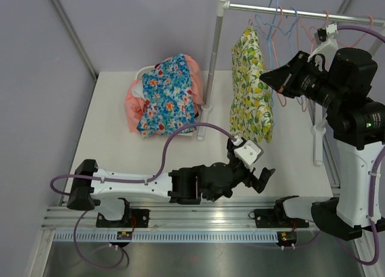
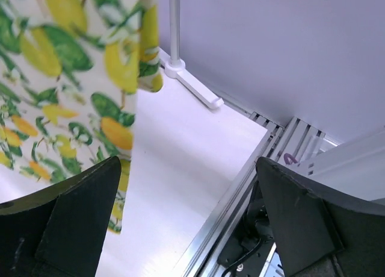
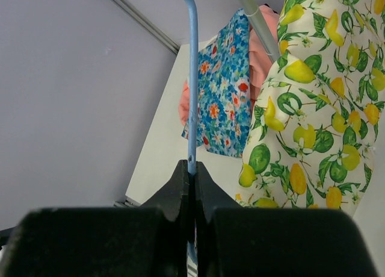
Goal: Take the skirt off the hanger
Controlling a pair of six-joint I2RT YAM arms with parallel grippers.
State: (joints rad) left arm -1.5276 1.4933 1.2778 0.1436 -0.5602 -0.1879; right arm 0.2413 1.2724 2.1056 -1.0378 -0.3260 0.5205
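Where the white surface (image 1: pixel 114 150) runs back on the left, a heap of clothes (image 1: pixel 167 93), blue floral over coral pink, sits in a white basket (image 1: pixel 142 72). Just right of the heap stands the upright pole of the rack (image 1: pixel 213 54), its foot resting on the surface.

Low in the middle, the left arm stretches rightward along the near edge. The left pincer (image 1: pixel 263 179) is released, and in the left wrist view its two dark fingers (image 2: pixel 78 220) stand wide apart with nothing between them. It hovers below the hem of the skirt (image 1: pixel 251 87) without touching it.

The skirt, white with yellow lemons and green leaves, hangs from the rail (image 1: pixel 301 14) just right of the pole, its hem above the surface. Further along the rail hang spare hangers (image 1: pixel 310 33) in blue and pink wire.

On the right, the right arm is raised to rail height. The right pincer (image 3: pixel 194 183) is clenched on the thin wire of a blue hanger (image 3: pixel 192 78), which rises straight up from between its fingertips, just beside the skirt's fabric. Whether the skirt hangs from this same hanger cannot be told.
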